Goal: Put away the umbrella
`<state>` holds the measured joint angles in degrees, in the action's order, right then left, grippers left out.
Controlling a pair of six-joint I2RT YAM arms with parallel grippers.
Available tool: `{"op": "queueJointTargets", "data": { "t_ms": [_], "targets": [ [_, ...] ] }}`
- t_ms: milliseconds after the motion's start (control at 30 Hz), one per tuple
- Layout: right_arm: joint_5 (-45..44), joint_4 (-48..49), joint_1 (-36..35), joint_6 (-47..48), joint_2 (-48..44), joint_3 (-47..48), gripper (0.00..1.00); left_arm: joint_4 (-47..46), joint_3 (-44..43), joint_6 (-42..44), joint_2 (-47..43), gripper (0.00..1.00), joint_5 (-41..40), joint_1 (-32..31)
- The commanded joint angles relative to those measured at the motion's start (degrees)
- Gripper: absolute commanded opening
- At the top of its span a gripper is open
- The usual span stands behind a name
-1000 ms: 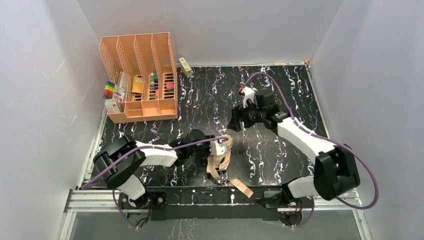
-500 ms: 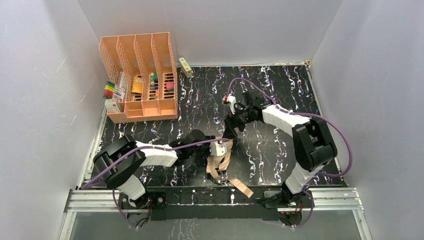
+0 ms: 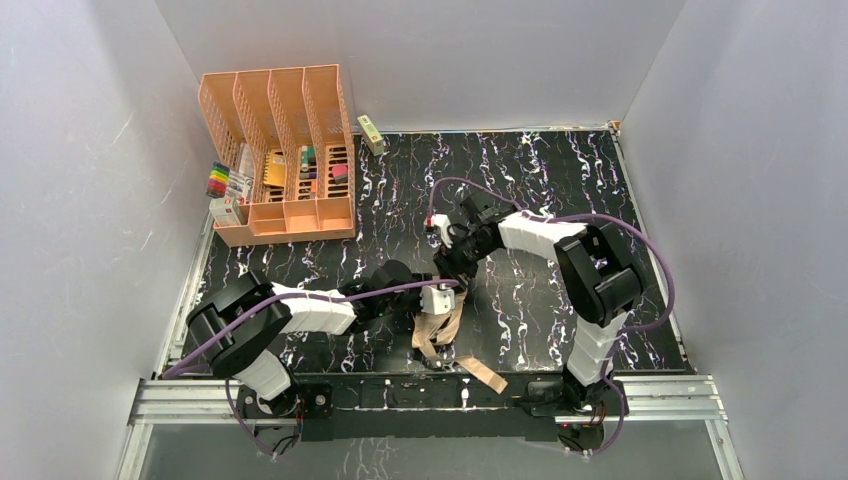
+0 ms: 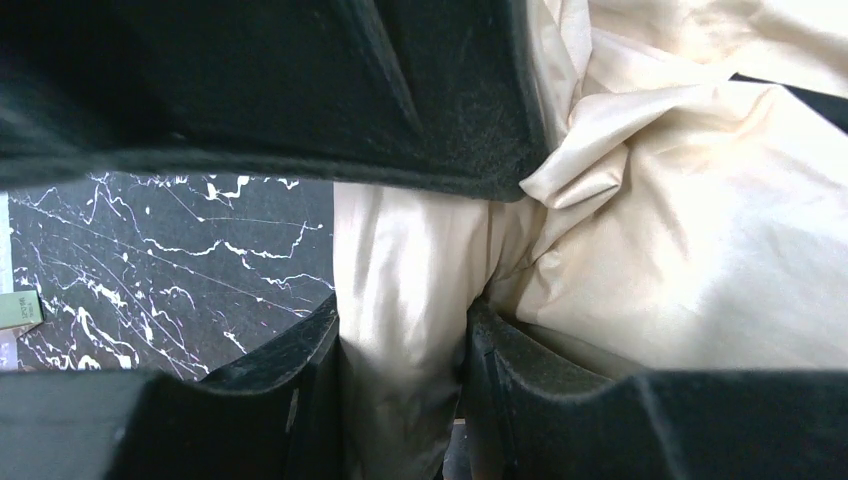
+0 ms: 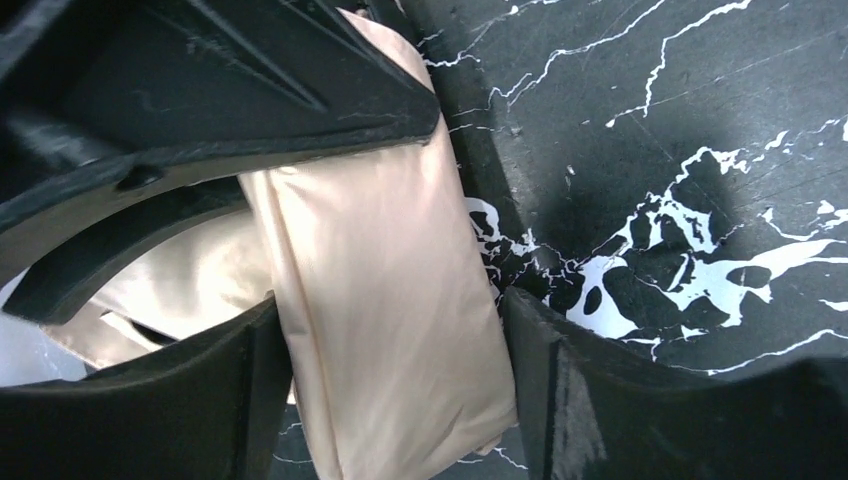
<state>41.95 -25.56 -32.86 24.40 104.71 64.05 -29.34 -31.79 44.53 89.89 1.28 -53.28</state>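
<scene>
Two grippers meet at the umbrella (image 3: 437, 330), which lies crumpled on the black marbled table (image 3: 570, 170) at about 6 o'clock in the top view, its tan strap (image 3: 487, 378) trailing toward 5 o'clock by the near edge. The left gripper (image 4: 402, 335) is pinched tight on a fold of the pale peach fabric. The right gripper (image 5: 390, 320), just at 12 o'clock of it, has its jaws spread with a flat fold of fabric lying between them. At 10 o'clock stands a peach-orange slotted organizer (image 3: 285, 110), with a pack of coloured markers (image 3: 222, 180) at its 9 o'clock side. A small green box (image 3: 371, 134) lies at 11 o'clock. Its printing is too small to read.
</scene>
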Motion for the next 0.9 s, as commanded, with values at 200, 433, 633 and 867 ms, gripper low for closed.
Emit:
{"op": "queueJointTargets", "data": {
  "t_ms": [200,433,633,867],
  "targets": [
    [-15.4,-2.6,-4.2,3.0,1.4,1.2,0.36,4.7,2.2,-4.3,-3.6,0.0,0.7,-0.9],
    [-23.9,2.9,-7.7,1.5,-0.6,-2.1,0.12,5.5,1.7,-11.4,-11.1,0.38,0.6,-0.9],
    [-32.1,9.8,-10.9,-0.5,-3.8,-7.2,0.13,8.5,3.9,-18.8,-23.7,0.52,1.0,-0.8],
    [-38.9,22.5,-14.8,1.5,-9.5,-15.9,0.1,19.5,6.0,-27.2,-42.2,0.54,-4.2,-0.8]
  ]
}}
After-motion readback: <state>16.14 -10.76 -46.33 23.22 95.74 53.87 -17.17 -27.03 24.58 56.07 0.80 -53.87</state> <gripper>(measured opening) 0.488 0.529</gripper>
